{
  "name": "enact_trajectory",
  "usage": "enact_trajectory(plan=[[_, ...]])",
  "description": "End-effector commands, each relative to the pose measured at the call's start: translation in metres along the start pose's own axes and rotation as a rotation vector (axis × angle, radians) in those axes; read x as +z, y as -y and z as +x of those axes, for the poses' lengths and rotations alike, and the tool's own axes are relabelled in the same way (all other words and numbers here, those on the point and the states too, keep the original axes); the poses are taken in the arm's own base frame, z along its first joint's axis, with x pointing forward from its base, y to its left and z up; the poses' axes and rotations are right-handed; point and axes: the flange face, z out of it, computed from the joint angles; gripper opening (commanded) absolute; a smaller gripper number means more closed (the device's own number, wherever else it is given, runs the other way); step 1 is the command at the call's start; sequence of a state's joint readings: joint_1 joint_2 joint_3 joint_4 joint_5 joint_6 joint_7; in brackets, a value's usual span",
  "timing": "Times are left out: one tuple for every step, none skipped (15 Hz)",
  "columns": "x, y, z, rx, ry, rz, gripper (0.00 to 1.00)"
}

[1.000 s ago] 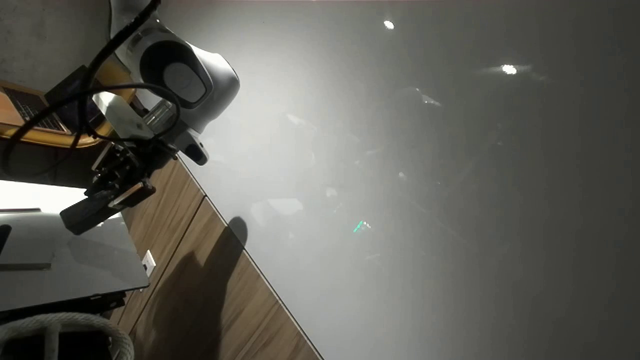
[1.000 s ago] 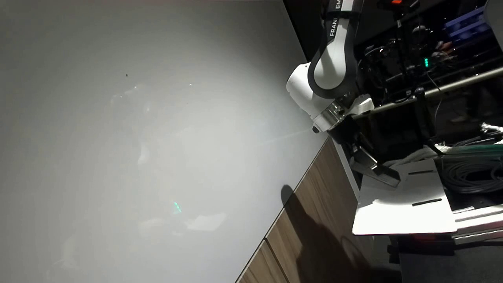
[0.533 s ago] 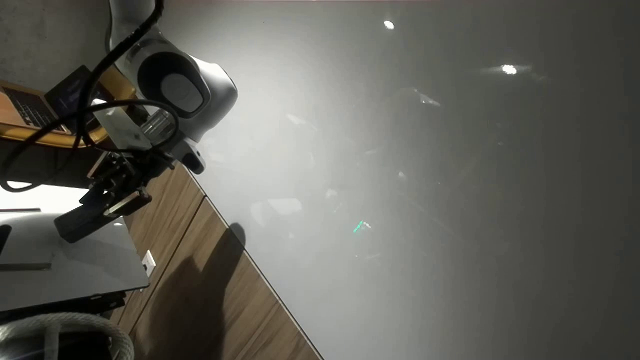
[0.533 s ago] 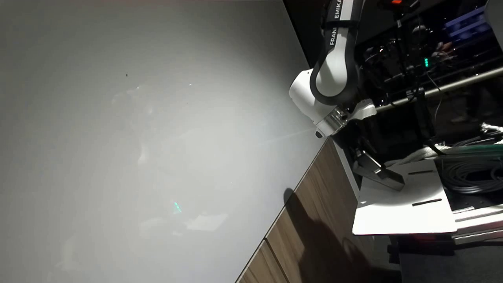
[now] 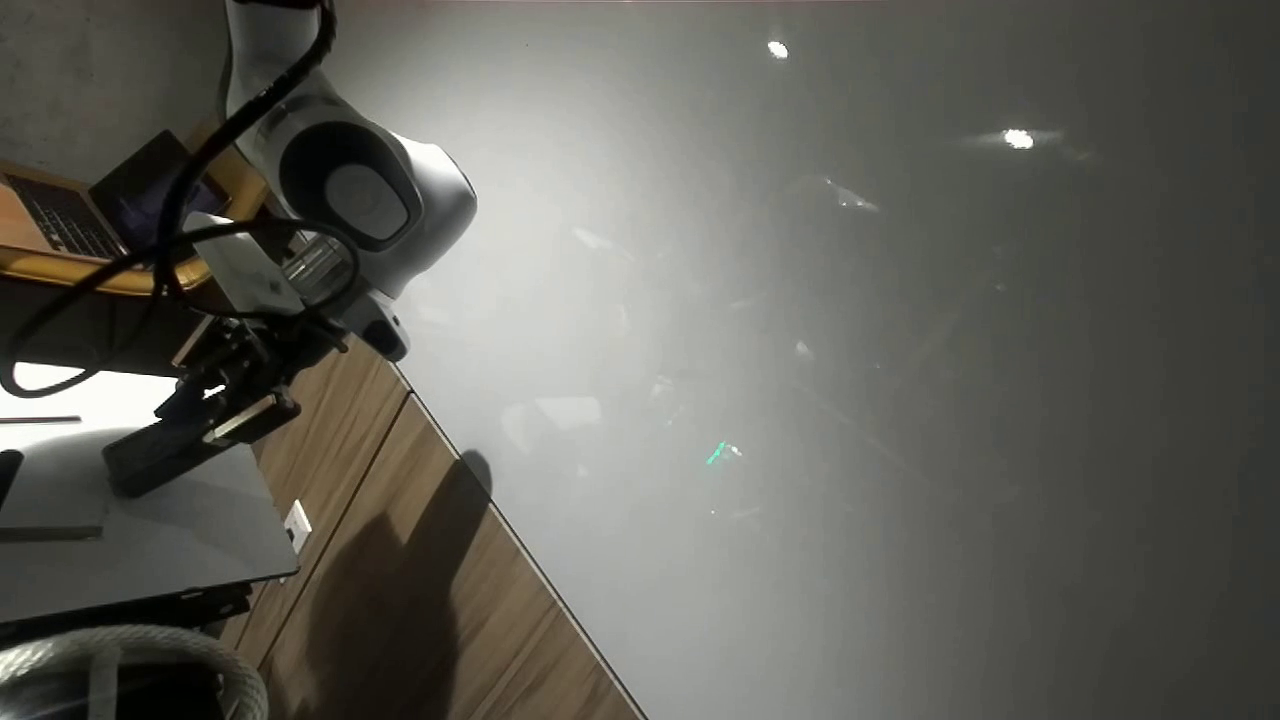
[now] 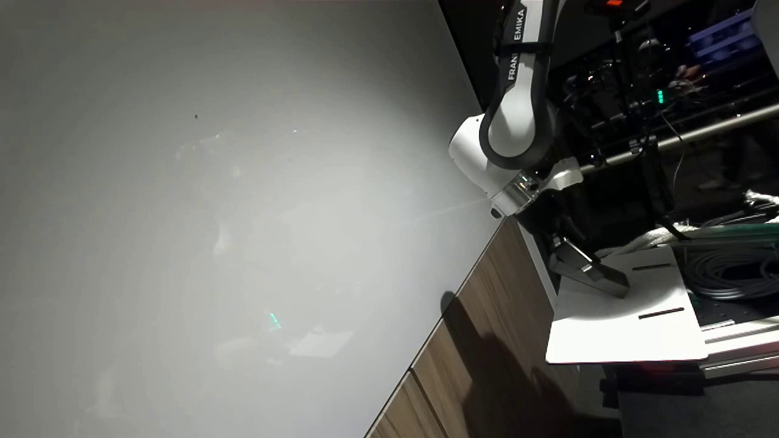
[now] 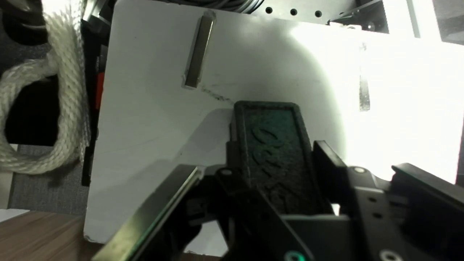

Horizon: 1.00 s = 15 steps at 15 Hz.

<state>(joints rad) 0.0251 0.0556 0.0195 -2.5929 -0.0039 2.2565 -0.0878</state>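
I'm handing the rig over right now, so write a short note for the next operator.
Gripper: shut on the dark eraser-like block.
Where: the block is held over the white plate with two metal strips; whether it touches the plate, I can't tell. A white rope shows beside the plate in the wrist view.
Done: block gripped.
Left: block not yet released; I'd check for contact with the plate before opening.

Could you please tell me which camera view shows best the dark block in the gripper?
The wrist view. There the dark block, held in the gripper, shows its broad face with curved markings up close. In both exterior views it is small, partly hidden by the gripper, and its markings cannot be made out.
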Motion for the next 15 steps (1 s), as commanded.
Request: enact_trajectory(plan=[[-0.001, -0.0044, 0.0045, -0.006, -0.005, 0.015, 0.58], [-0.0009, -0.0045, 0.005, -0.004, -0.004, 0.015, 0.8], [-0.0009, -0.0047, 0.0054, -0.003, -0.004, 0.016, 0.83], [-0.0008, -0.0047, 0.0056, -0.003, -0.004, 0.016, 0.83], [-0.0005, -0.0047, 0.0058, -0.003, -0.003, 0.016, 0.9], [-0.0001, -0.0048, 0.0059, -0.002, -0.003, 0.016, 0.96], [-0.0001, -0.0052, 0.0057, -0.002, -0.003, 0.017, 1.0], [0.0, -0.0055, 0.0057, -0.001, -0.003, 0.017, 1.0], [0.0, -0.0055, 0.0058, -0.002, -0.003, 0.017, 1.0], [-0.0001, -0.0054, 0.0059, -0.002, -0.003, 0.017, 1.0], [-0.0001, -0.0054, 0.0059, -0.002, -0.003, 0.017, 1.0], [-0.0003, -0.0056, 0.0059, -0.002, -0.003, 0.017, 1.0], [-0.0005, -0.0057, 0.0059, -0.002, -0.005, 0.018, 1.0], [-0.0017, -0.0051, 0.0056, -0.006, -0.014, 0.018, 1.0], [-0.0032, -0.0042, 0.0055, -0.011, -0.025, 0.017, 1.0]])
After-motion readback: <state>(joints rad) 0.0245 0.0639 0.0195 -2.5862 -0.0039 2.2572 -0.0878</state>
